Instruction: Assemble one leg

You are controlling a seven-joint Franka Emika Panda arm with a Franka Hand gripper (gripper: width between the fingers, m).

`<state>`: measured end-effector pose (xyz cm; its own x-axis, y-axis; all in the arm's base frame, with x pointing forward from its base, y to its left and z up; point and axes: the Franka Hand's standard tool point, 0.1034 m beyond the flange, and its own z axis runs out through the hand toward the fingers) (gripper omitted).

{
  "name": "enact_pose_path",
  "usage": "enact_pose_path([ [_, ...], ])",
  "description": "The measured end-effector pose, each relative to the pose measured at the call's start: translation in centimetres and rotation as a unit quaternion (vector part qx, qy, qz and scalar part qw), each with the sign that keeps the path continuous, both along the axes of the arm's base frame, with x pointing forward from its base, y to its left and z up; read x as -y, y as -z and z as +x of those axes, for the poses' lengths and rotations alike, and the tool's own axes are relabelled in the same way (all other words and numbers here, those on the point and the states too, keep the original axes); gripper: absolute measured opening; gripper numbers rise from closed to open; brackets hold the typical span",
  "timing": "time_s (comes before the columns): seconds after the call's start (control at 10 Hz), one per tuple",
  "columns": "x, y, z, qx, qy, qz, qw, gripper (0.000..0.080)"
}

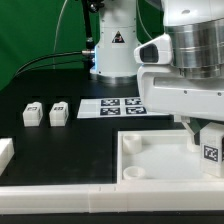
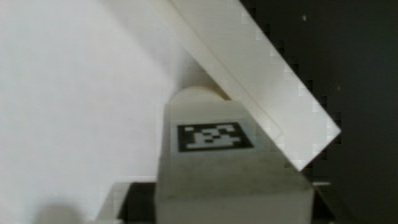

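Note:
My gripper (image 1: 203, 130) is shut on a leg (image 1: 211, 148), a small white block with a black-and-white tag. It holds the leg upright over the tray's (image 1: 150, 160) corner on the exterior view's right. In the wrist view the leg (image 2: 217, 150) fills the middle between my dark fingers (image 2: 143, 200), its far end against the tray's raised rim (image 2: 267, 80). The tray floor (image 2: 71, 100) lies beside it. I cannot tell whether the leg touches a socket. Two more legs (image 1: 33, 113) (image 1: 58, 113) lie on the black table at the exterior view's left.
The marker board (image 1: 115, 105) lies behind the tray. A white block (image 1: 5, 152) sits at the exterior view's left edge. A white rail (image 1: 90, 202) runs along the front. The robot base (image 1: 112, 45) stands at the back.

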<state>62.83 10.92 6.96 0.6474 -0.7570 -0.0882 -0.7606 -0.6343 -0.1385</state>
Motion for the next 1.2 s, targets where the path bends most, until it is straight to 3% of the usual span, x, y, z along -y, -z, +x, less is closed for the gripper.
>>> enact_pose_path([
  [0.4, -0.55, 0.12, -0.32, -0.036, 0.201, 0.019, 0.979, 0.0297],
  [0.6, -0.85, 0.1, -0.29, -0.051, 0.301, 0.028, 0.952, 0.0297],
  [0.9, -0.89, 0.17, -0.33, -0.052, 0.301, 0.028, 0.952, 0.0297],
  [1.0, -0.95, 0.19, -0.34, -0.052, 0.299, 0.028, 0.953, 0.0476],
  [1.1, -0.98, 0.2, -0.36, -0.051, 0.294, 0.027, 0.954, 0.0589],
  [1.2, -1.0, 0.21, -0.36, -0.048, 0.276, 0.027, 0.96, 0.0589],
])
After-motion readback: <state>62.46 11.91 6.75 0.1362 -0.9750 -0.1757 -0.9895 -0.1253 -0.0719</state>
